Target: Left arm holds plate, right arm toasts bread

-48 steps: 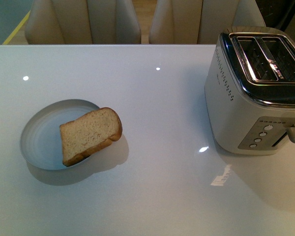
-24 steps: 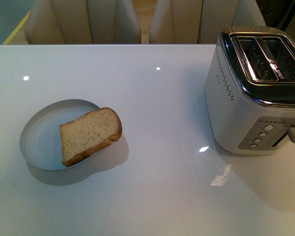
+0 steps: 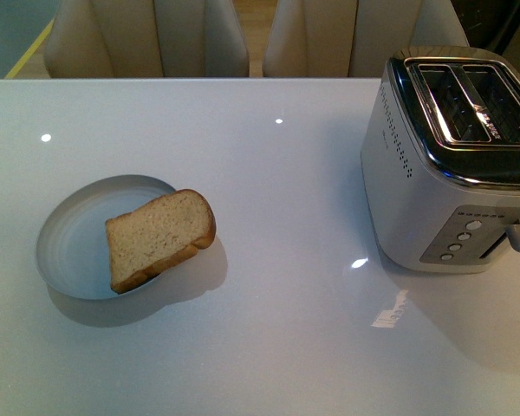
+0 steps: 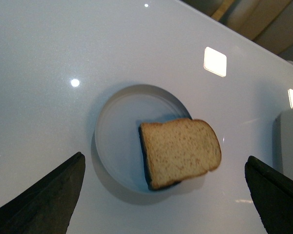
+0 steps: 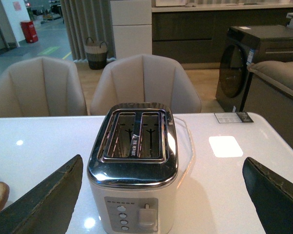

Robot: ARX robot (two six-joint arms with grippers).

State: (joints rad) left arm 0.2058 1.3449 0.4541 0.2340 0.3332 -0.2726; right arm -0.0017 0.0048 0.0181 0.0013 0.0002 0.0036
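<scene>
As the left gripper point(image 4: 164, 160) hovers wide open over one plate point(image 3: 69, 234) and the right gripper point(image 5: 162, 160) gapes before one toaster point(image 3: 433, 173), one bread slice point(image 3: 160, 236) overhangs the plate's three-o'clock rim.

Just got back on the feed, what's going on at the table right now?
Nothing is gripped at the moment. The bread lies on the plate, its rounded end hanging over the rim on the toaster side. The left claw is open and looks down on the plate and bread. The right claw, also open, faces the toaster, whose two slots are empty. Neither arm shows in the front view, and toasting has not yet begun.
</scene>
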